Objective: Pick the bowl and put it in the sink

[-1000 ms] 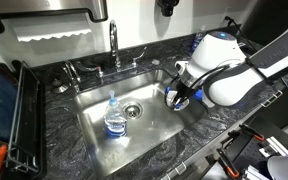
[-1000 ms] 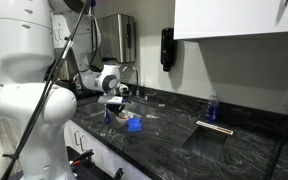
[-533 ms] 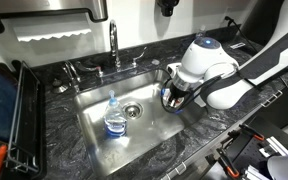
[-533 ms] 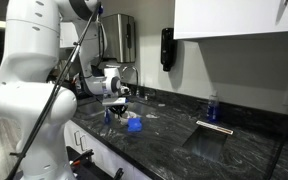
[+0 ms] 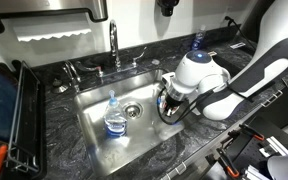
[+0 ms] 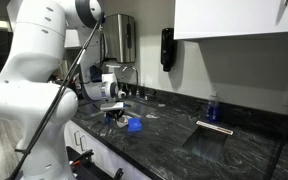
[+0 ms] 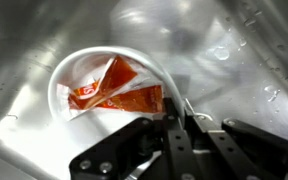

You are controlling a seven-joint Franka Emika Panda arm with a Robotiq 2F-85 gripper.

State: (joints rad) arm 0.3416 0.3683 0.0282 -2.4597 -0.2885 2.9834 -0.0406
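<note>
- As the wrist view shows, the gripper [image 7: 180, 122] is pinched narrow on the rim of the bowl [image 7: 99, 85], which extends toward ten o'clock from the jaws.
- We judge the bowl hangs inside the sink [image 5: 144, 137], near its three o'clock wall; lowering and release remain.

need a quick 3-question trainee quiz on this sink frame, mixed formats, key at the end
1. True or false: the bowl held by the pincer is empty.
2. What stands inside the sink beside the drain? A) a sponge B) a clear blue-labelled bottle C) a mug
3. Fill in: in the wrist view the pincer grips the bowl by its ____.
Key: 1 false, it holds orange-red packets; 2 B; 3 rim.
</note>
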